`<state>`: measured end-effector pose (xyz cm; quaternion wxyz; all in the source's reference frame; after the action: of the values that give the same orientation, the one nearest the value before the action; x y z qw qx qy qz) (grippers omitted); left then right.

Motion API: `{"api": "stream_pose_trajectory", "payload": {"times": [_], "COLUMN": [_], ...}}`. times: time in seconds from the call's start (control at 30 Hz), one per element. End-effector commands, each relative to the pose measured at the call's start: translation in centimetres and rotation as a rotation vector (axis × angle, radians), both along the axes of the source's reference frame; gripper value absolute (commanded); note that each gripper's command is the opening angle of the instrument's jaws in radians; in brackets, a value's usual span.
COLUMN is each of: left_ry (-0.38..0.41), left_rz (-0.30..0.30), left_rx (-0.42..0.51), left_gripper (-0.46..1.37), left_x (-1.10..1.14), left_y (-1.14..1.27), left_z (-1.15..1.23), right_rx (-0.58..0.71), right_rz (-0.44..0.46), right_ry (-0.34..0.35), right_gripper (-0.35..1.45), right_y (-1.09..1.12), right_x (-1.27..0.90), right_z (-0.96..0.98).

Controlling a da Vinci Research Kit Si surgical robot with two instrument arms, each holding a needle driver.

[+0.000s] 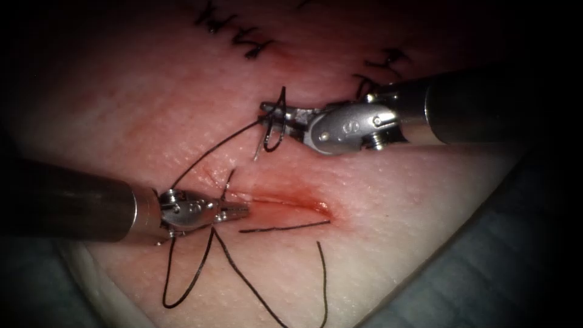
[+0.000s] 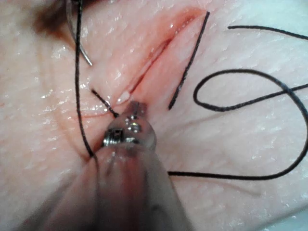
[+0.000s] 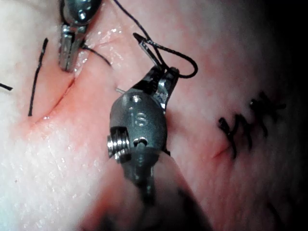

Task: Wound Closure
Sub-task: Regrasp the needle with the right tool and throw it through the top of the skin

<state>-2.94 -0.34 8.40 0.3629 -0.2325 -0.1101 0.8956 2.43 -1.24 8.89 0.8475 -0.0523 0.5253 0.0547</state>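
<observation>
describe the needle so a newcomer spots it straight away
Start at the red cut in the tissue, then go up to the right gripper. The needle is the thin curved sliver hanging from it, clear of the tissue. Unlike the black thread looped around it, it is pale and shiny.

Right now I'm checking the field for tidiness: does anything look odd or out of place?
Mostly the thread: it sprawls in loose loops below the cut and coils around the right claw, which holds the needle clear of the tissue. The left claw grips thread at the cut.
</observation>
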Motion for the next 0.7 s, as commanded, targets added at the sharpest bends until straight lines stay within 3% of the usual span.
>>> {"api": "stream_pose_trajectory", "payload": {"times": [0.03,0.33,0.7], "left_ry": [-0.008,-0.009,-0.011], "left_rz": [0.004,0.006,0.010], "left_rx": [0.006,0.006,0.004], "left_gripper": [-0.35,-0.35,-0.35], "left_x": [0.00,0.03,0.08], "left_y": [0.00,-0.01,-0.04], "left_z": [0.00,0.00,0.00], "right_rx": [0.028,0.145,0.429], "right_rz": [-0.001,-0.023,-0.038], "right_ry": [0.003,0.058,0.037], "right_gripper": [-0.35,-0.35,-0.35], "right_y": [-0.01,0.09,0.30], "right_x": [0.00,0.11,0.30], "right_z": [0.02,0.18,0.38]}}
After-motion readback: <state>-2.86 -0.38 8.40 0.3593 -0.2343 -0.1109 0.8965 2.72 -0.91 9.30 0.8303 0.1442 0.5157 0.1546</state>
